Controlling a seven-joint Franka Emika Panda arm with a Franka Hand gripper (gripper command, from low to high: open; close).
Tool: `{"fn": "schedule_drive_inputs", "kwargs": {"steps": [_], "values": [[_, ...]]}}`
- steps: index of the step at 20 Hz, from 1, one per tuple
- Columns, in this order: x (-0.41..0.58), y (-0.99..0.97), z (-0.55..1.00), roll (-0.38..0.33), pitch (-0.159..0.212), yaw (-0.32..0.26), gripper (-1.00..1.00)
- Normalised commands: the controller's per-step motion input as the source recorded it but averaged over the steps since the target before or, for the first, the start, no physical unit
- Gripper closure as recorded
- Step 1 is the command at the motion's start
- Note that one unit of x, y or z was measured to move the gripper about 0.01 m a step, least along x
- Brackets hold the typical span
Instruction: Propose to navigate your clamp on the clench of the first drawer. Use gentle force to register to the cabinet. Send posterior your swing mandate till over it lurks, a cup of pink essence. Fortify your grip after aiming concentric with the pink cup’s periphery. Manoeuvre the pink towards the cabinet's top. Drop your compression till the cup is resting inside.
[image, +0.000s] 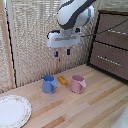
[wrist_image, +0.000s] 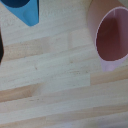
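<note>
A pale pink mug (image: 77, 83) stood upright on a light wooden tabletop (image: 95, 107), its handle facing the dark brown cabinet (image: 110, 44) at the exterior view's right. Just beside the mug, away from the cabinet, lay a small orange block (image: 62, 80), and beyond that stood a blue mug (image: 49, 84). A white plate (image: 13, 111) sat farther off, near the table's corner. The white arm's gripper (image: 62, 53) hung well above the mugs, its blue-tipped fingers apart and holding nothing. The cabinet's drawers appeared closed.
</note>
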Motion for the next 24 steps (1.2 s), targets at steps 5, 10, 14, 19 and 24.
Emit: {"fn": "schedule_drive_inputs", "kwargs": {"steps": [5,10,14,19,24], "values": [[0.03,-0.07,0.67,-0.132,-0.034,0.106,-1.0],[-0.002,-0.17,0.82,-0.12,-0.04,0.086,-1.0],[-0.071,-0.2,0.67,-0.166,-0.025,0.102,-1.0],[-0.132,-0.22,0.07,-0.357,-0.029,0.113,-1.0],[-0.158,-0.22,-0.02,-0.375,-0.057,0.129,-1.0]]}}
